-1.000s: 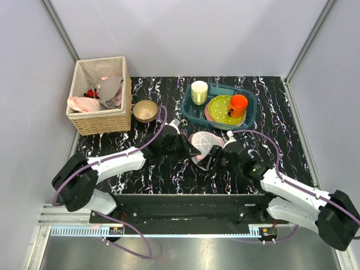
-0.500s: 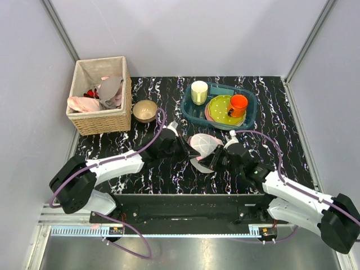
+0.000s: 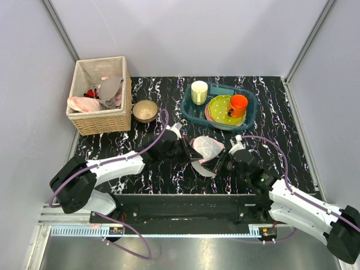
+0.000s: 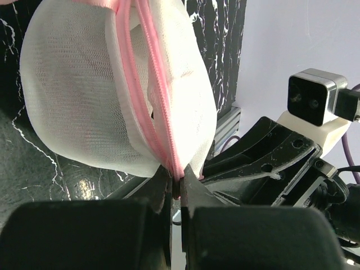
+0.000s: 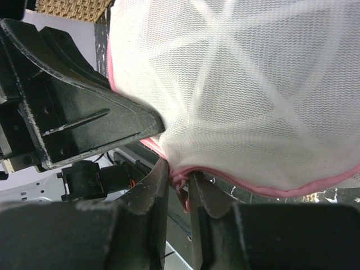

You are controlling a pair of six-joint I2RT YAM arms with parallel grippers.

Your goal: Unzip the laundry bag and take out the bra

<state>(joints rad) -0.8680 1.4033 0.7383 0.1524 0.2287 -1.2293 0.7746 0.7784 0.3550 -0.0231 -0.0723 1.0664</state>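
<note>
The laundry bag (image 3: 206, 148), white mesh with pink zipper trim, hangs stretched between my two grippers near the table's front middle. My left gripper (image 3: 189, 151) is shut on the bag's pink zipper edge (image 4: 175, 179); the mesh (image 4: 95, 95) bulges above its jaws. My right gripper (image 3: 217, 165) is shut on a pink zipper pull at the bag's lower rim (image 5: 183, 181), with the mesh (image 5: 253, 79) filling its view. The bra does not show in any view; the bag's inside is hidden.
A wicker basket (image 3: 107, 119) with pale pink and grey cloths and a small red item stands at the back left. A brass bowl (image 3: 145, 110) sits beside it. A teal tray (image 3: 191, 109) at the back holds a cream cup, green plate and orange mug.
My right gripper has closed on the bag's rim. The bag has shifted slightly right and nearer, with a white flap now showing at its lower edge. The left gripper has followed a little.
</note>
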